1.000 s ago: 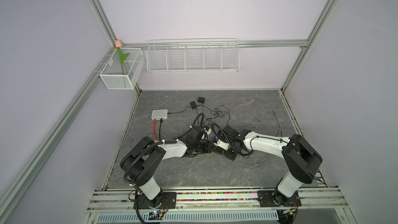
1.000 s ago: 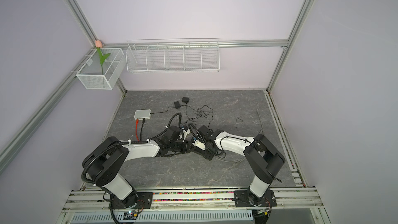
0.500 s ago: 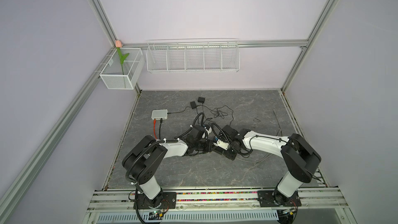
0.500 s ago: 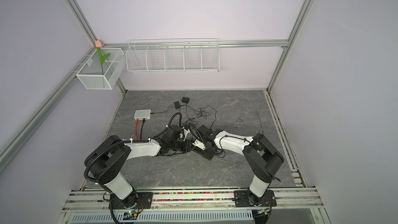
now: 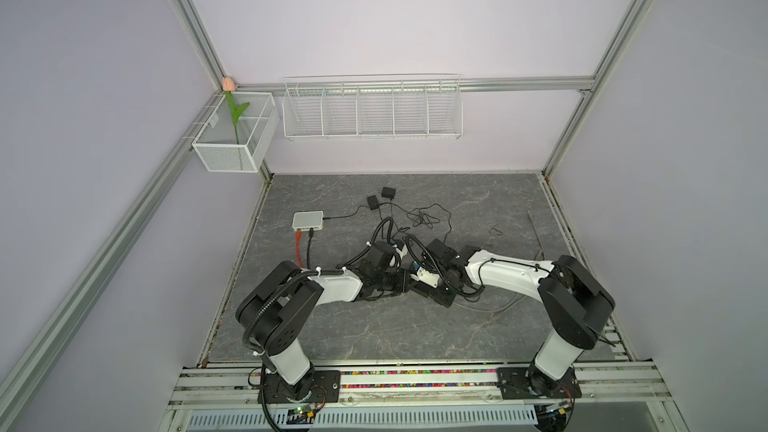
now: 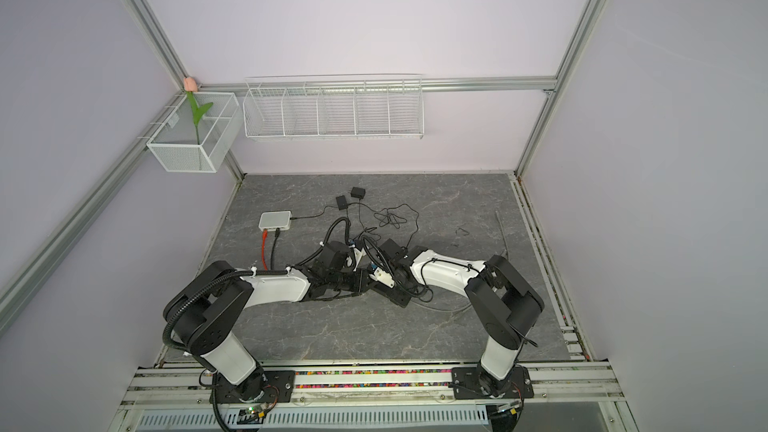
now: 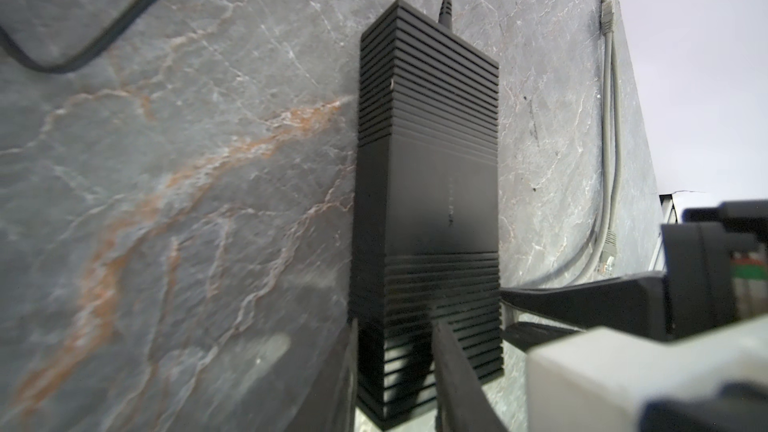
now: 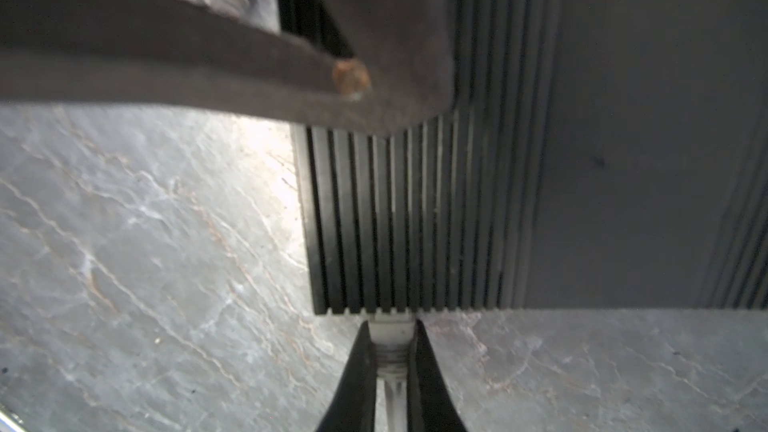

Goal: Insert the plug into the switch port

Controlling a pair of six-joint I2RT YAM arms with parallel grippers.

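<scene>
Both wrist views show the right fingers (image 8: 359,367) pinching the plug (image 8: 391,332) at the switch (image 8: 582,160); the left wrist view shows the left fingers (image 7: 453,367) clasping it.

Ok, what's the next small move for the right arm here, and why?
Probably a short, straight push of the plug into the switch. The right gripper has its jaws shut on the plug, whose tip meets the switch's side, seating hidden. The left gripper sits at the switch's end, apparently bracing it.
</scene>
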